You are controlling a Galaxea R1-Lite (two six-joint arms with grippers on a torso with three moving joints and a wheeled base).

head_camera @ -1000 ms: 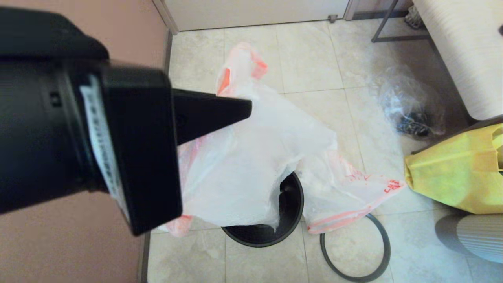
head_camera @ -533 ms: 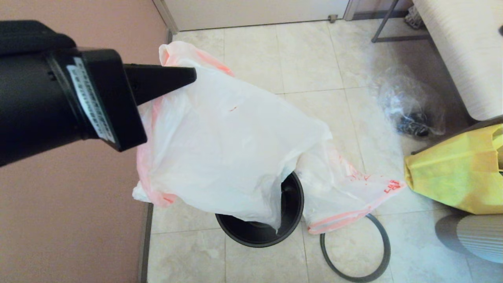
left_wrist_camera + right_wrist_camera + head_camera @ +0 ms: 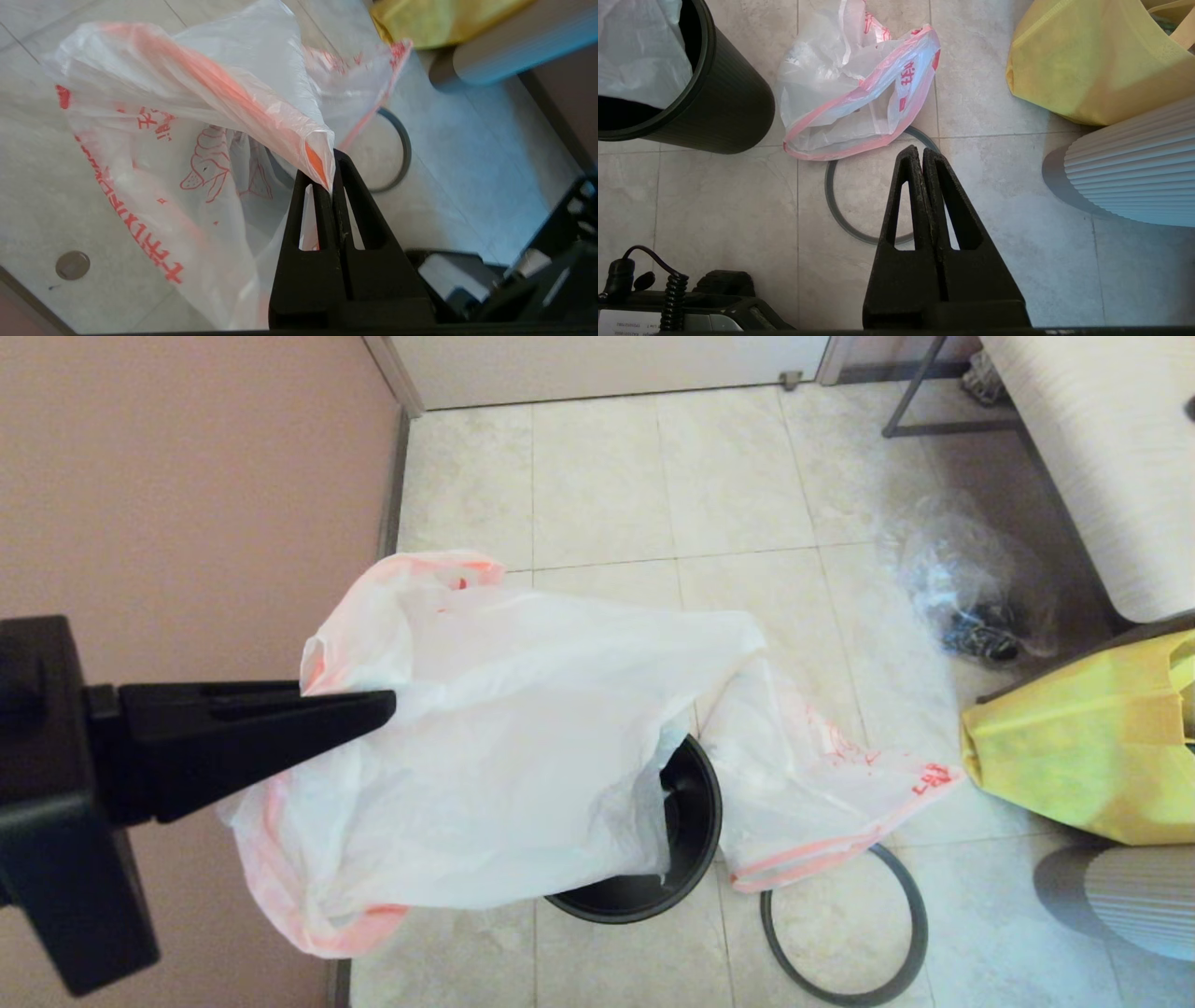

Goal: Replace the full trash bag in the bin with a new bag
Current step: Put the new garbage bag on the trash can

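my left gripper fingers clench the new bag's rim; the bin mouth lies at four o'clock from them.

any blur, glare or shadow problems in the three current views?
Head view: left gripper looms large at the frame edge, its body cropped; the white bag reads pale, with little fold detail. Left wrist view: bag hem sharp at the tips, yellow bag and floor behind soft. Right wrist view: evenly lit, bin and hoop crisp, soft shadow beside the ribbed white object.
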